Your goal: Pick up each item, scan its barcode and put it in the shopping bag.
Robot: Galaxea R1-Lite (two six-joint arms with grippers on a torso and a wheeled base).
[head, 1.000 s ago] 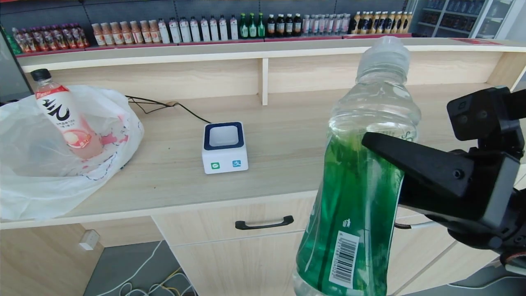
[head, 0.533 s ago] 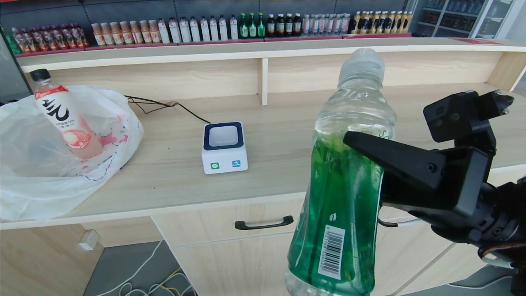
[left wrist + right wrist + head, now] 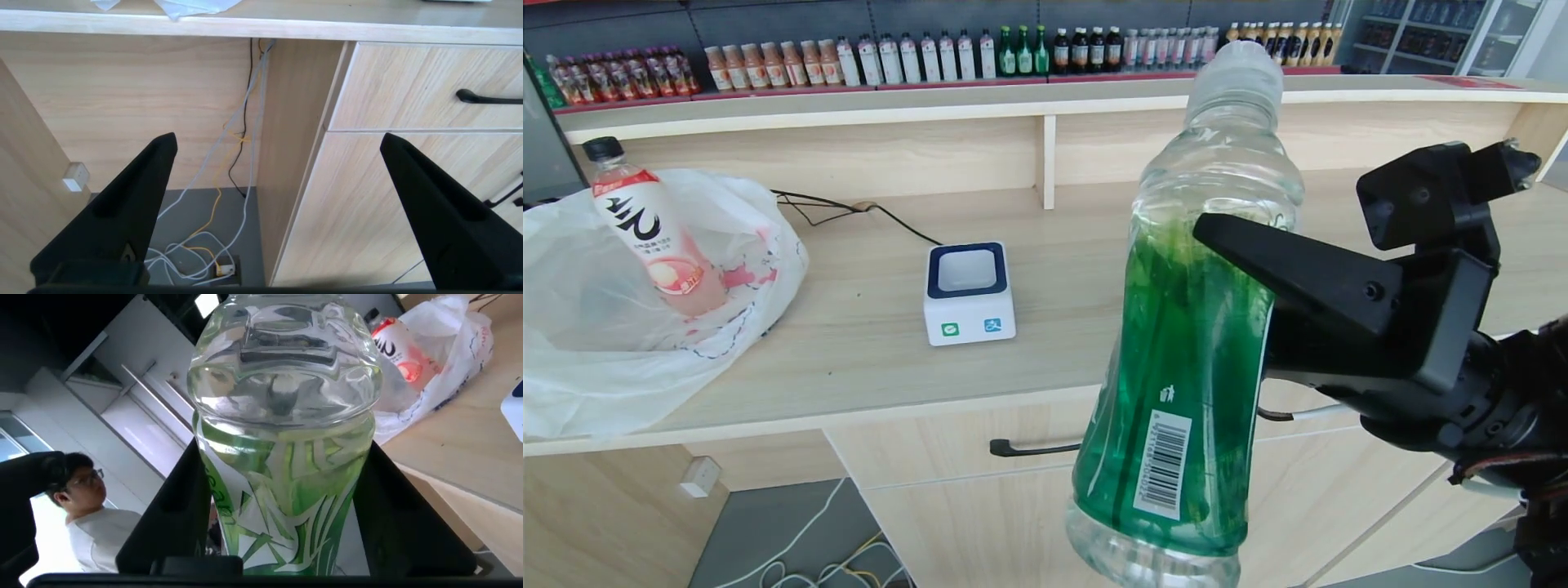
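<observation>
The right fingers are clamping the clear plastic bottle with the green label at mid-body, holding it aloft and near upright, in front of the tabletop edge. Its barcode is facing the robot. The white cube scanner is sitting to the left with its window up. The left fingers are hanging spread and empty.

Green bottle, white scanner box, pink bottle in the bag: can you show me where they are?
green bottle [image 3: 1176,367]: head view, green label.
scanner box [image 3: 969,318]: head view, white front.
pink bottle [image 3: 637,219]: head view, white label.
</observation>
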